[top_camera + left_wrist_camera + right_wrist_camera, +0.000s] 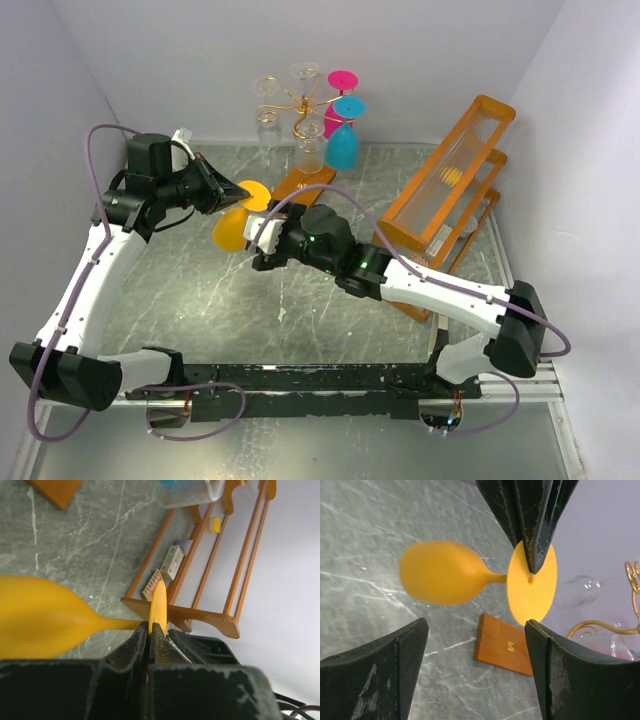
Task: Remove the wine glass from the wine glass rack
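Observation:
My left gripper (243,193) is shut on the round foot of a yellow wine glass (229,229), holding it above the table, bowl toward the near side. In the left wrist view the foot (158,607) is pinched edge-on between the jaws and the bowl (40,617) lies left. My right gripper (262,248) is open and empty beside the bowl; in the right wrist view the glass (445,572) hangs beyond the open fingers (395,665). The gold wire rack (300,105) on its orange base (303,183) stands at the back with clear, pink and blue glasses.
A big orange frame with clear panels (450,190) stands at the right, holding small items. Grey walls close in at the back and both sides. The marbled tabletop (200,310) lies under both arms.

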You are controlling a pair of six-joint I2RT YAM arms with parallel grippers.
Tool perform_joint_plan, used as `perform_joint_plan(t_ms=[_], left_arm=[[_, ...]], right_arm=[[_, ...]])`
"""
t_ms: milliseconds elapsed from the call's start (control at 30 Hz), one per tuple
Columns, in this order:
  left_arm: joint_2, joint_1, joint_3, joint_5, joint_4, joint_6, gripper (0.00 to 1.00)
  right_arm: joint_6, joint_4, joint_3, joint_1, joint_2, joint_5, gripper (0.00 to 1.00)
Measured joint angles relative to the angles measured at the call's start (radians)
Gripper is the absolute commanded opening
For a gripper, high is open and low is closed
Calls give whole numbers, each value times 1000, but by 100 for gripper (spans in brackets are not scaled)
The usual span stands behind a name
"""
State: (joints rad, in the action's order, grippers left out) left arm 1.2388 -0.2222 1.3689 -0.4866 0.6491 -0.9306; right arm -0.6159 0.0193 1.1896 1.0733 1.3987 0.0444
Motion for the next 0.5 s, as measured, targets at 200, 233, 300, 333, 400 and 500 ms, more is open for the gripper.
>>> perform_joint_plan(t_ms=[200, 233, 300, 333, 400, 500], left_arm=[[-25, 5, -30, 0, 46, 23, 7], [-28, 6, -33, 0, 51, 26, 7], [-34, 8, -39, 0, 58, 31, 7], [-36, 9, -40, 0, 60, 34, 7], [-38, 11, -43, -1, 63, 40, 7], [-39, 12, -50, -6, 68, 46, 7]], right_arm=[[-134, 104, -60, 14, 24, 84, 75], [-149, 127, -69, 15, 24, 91, 75], [-169, 167, -85, 15, 24, 100, 74], [-178, 185, -92, 15, 24, 103, 72], [-193, 226, -105, 15, 24, 102, 67], [-205, 278, -113, 15, 26, 102, 65]])
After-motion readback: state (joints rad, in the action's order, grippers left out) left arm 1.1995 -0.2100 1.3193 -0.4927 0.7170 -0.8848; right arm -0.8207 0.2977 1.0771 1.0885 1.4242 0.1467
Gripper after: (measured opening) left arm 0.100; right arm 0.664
